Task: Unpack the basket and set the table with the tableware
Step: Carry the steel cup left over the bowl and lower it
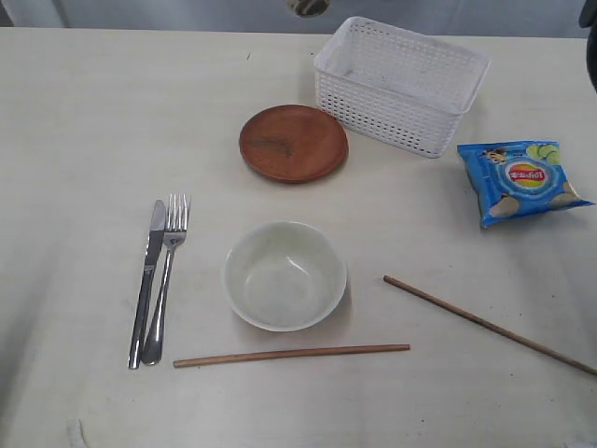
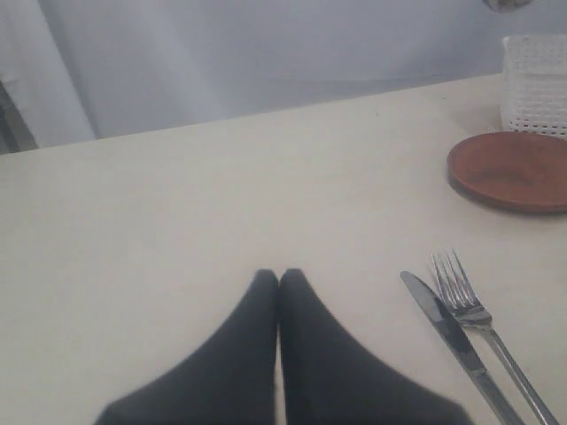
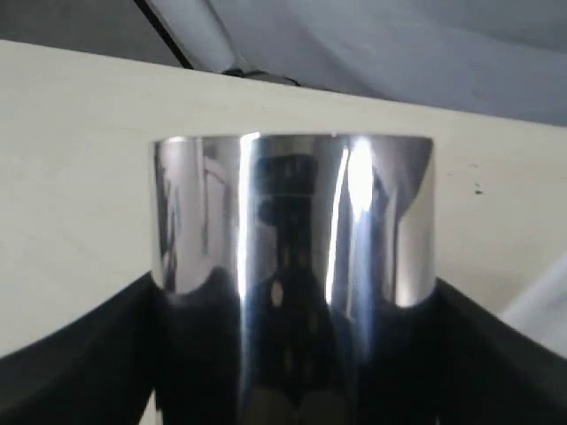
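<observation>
On the cream table (image 1: 84, 112) the white basket (image 1: 401, 84) stands at the back right, and nothing shows inside it. The reddish-brown plate (image 1: 293, 143) lies in front of it on the left. A white bowl (image 1: 284, 275) sits near the middle, with the knife (image 1: 147, 280) and fork (image 1: 166, 280) side by side to its left. One chopstick (image 1: 291, 355) lies in front of the bowl and another (image 1: 485, 324) lies slanted at the right. My left gripper (image 2: 279, 276) is shut and empty above bare table beside the knife (image 2: 452, 332). A shiny steel cup (image 3: 292, 204) stands upright in my right gripper (image 3: 292, 292), gripped from both sides.
A blue chip bag (image 1: 522, 180) lies at the right, in front of the basket. A dark part of an arm (image 1: 591, 47) shows at the right edge of the exterior view. The table's far edge meets a pale wall.
</observation>
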Tool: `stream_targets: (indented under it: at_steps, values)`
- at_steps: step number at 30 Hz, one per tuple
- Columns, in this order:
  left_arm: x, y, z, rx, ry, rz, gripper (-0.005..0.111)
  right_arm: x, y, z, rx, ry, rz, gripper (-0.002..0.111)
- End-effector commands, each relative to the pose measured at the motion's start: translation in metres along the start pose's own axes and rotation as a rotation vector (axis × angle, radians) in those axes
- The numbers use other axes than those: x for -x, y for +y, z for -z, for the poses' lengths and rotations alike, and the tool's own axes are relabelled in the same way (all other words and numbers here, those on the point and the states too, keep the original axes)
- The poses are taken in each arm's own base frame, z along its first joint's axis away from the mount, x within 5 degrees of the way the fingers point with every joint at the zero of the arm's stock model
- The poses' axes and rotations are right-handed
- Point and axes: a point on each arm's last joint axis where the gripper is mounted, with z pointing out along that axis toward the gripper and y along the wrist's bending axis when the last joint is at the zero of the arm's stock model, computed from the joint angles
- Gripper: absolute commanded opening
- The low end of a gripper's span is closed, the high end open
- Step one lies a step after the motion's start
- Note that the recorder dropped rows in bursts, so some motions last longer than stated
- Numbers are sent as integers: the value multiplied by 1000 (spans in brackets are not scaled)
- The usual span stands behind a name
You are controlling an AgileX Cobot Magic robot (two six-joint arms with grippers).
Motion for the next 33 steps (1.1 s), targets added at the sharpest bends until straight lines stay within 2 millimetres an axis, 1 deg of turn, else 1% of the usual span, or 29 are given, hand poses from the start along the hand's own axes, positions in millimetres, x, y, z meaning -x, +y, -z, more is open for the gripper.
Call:
stream_targets:
  at_steps: [1,4,7,9,10,13,16,20,25,29,31,33]
  values:
    - [0,0,0,2,-5,2,0,-16,26,11,4,-170,56,0]
    - [0,0,0,2,-5,2,0,-38,49,20,14,-287,94,0]
    - [0,0,0,2,-5,2,0,-65,70,26,33,-423,105,0]
    - [0,0,0,2,-5,2,0,-86,85,29,51,-515,120,0]
    - [0,0,0,2,-5,2,0,-93,92,30,60,-570,130,0]
    - [0,0,0,2,-5,2,0,-120,112,32,92,-684,173,0]
    - [0,0,0,2,-5,2,0,-142,126,26,113,-757,219,0]
    - [0,0,0,2,-5,2,0,-161,129,6,115,-762,243,0]
    - [0,0,0,2,-5,2,0,-180,118,-21,92,-814,258,0]
    - [0,0,0,2,-5,2,0,-193,122,-36,206,-836,255,-1]
    - [0,0,0,2,-5,2,0,-196,128,-44,253,-844,294,-1]
    - [0,0,0,2,-5,2,0,-196,130,-54,263,-844,305,-1]
